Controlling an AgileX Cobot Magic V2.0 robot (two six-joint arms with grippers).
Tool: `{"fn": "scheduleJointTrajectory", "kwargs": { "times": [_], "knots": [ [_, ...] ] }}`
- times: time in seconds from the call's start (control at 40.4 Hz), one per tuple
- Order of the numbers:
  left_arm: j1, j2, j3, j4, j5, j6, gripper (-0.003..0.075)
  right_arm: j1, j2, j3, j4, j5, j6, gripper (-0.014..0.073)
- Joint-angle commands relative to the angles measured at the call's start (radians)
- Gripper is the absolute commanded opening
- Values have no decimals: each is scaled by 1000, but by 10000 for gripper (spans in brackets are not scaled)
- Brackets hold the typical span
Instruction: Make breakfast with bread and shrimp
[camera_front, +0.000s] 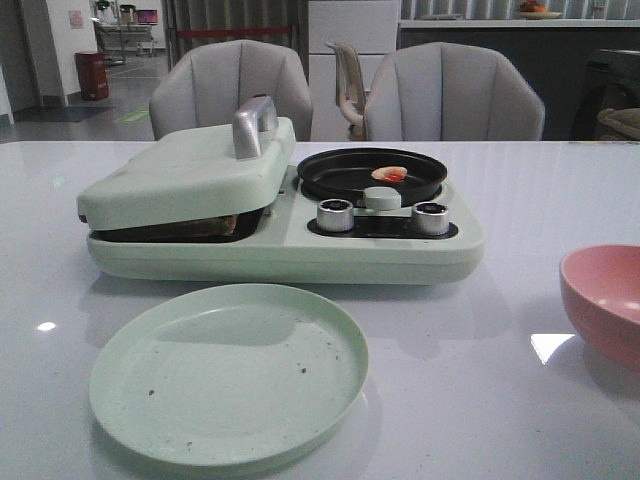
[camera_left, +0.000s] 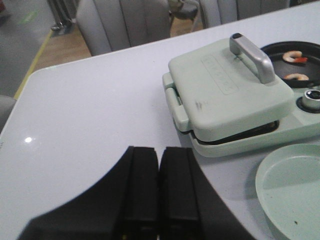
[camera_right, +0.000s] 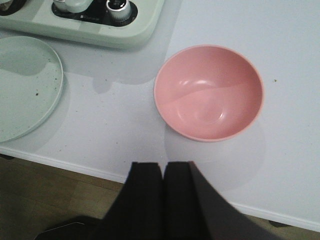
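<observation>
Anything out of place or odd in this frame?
The sandwich press lid sits slightly ajar over the bread. Dark crumbs speck the green plate. Nothing spilled or damaged.

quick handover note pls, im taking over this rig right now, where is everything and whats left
Left gripper: jaws shut, empty, above bare table left of the breakfast maker.
Right gripper: jaws shut, empty, at the table's near edge by the empty pink bowl.
Bread: inside the sandwich press under the closed lid; only a brown edge shows in the gap.
Shrimp: in the black pan; the left wrist view shows two pieces.
Green plate: empty apart from crumbs, in front of the maker.
Done: bread and shrimp loaded.
Left: probably open the lid and plate the food.
</observation>
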Motion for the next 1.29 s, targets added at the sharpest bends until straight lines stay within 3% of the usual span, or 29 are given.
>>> {"fn": "scheduleJointTrajectory", "kwargs": {
  "times": [0.0, 0.223, 0.471, 1.264],
  "knots": [
    [57, -105, 109, -63, -189, -2, 101, -3, 3, -27, -13, -60, -9, 44],
    [113, -286, 349, -118, -410, -2, 101, -3, 3, -27, -13, -60, -9, 44],
    [113, -326, 452, -123, -622, -2, 101, -3, 3, -27, -13, -60, -9, 44],
    [111, -324, 452, -123, -604, -2, 101, -3, 3, -27, -13, -60, -9, 44]
  ]
}}
